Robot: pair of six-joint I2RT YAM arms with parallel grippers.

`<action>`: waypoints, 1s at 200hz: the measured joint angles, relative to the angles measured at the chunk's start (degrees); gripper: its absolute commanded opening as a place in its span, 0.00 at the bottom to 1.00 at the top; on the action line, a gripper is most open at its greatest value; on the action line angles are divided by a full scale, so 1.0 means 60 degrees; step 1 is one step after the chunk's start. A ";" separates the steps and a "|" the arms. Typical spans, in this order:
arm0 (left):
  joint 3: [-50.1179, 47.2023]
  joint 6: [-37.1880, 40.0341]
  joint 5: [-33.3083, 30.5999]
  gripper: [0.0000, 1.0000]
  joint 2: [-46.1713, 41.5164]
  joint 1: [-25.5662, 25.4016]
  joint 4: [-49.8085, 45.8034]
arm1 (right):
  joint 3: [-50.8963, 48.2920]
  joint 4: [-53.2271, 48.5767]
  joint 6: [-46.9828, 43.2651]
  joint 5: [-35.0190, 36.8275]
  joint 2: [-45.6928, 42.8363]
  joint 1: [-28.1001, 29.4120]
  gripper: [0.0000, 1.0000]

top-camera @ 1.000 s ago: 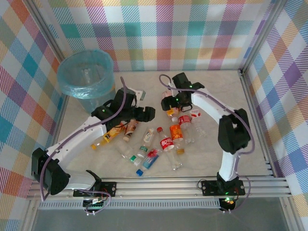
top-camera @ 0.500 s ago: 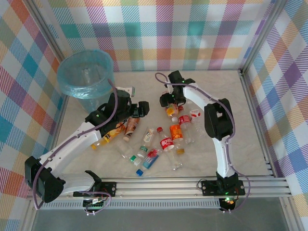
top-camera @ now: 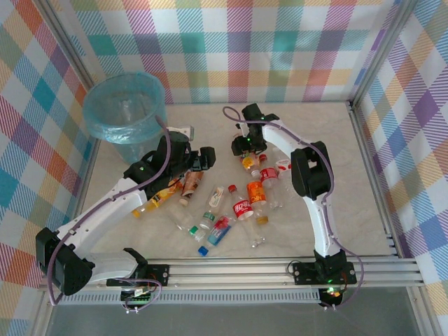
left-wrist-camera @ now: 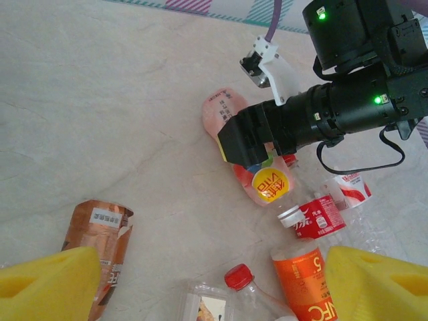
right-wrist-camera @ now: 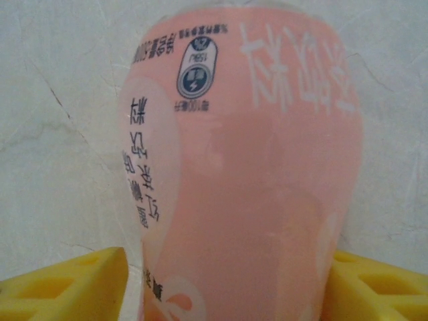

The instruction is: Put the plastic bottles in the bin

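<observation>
1. Plastic bottles (top-camera: 241, 208) lie in a loose heap on their sides at the middle of the table. One pink bottle (right-wrist-camera: 254, 167) lies at the far edge of the heap.
2. The right gripper (right-wrist-camera: 227, 267) has its yellow fingers (right-wrist-camera: 67, 284) on either side of the pink bottle, close against it. I cannot tell whether they are pressing on it yet. The bottle rests on the table.
3. The left gripper (left-wrist-camera: 214, 274) has its fingers (left-wrist-camera: 47, 284) spread wide with nothing between them. It hangs above the far-left part of the heap.
4. Below the left gripper a brown bottle (left-wrist-camera: 100, 241) lies by its left finger and an orange-labelled bottle (left-wrist-camera: 307, 287) by its right finger. A red-labelled bottle (left-wrist-camera: 321, 217) lies just beyond the orange one.
5. The bin (top-camera: 98, 126) stands in the far left corner, lined with a light blue bag, well apart from the heap.
6. The table (top-camera: 336, 182) is pale with faint grey veins like marble, and is bare to the right of the heap.
7. Walls (top-camera: 245, 42) of pastel checked cloth close in the far side and both flanks.
8. A metal rail (top-camera: 280, 269) runs along the near edge, with both arm bases bolted to it.
</observation>
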 measured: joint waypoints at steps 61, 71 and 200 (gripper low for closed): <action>0.0033 0.0102 -0.0594 0.91 -0.0350 0.0011 -0.0335 | 0.0124 -0.0062 -0.0098 -0.0441 -0.0124 0.0000 0.59; 0.0120 0.0124 -0.0681 0.91 -0.0382 0.0058 -0.0379 | 0.0120 -0.0051 -0.0098 -0.0576 -0.0266 0.0000 0.58; 0.1891 0.0353 0.1319 1.00 0.0514 0.0656 0.0393 | -0.3614 0.3956 0.0845 -0.4932 -0.5894 0.0051 0.54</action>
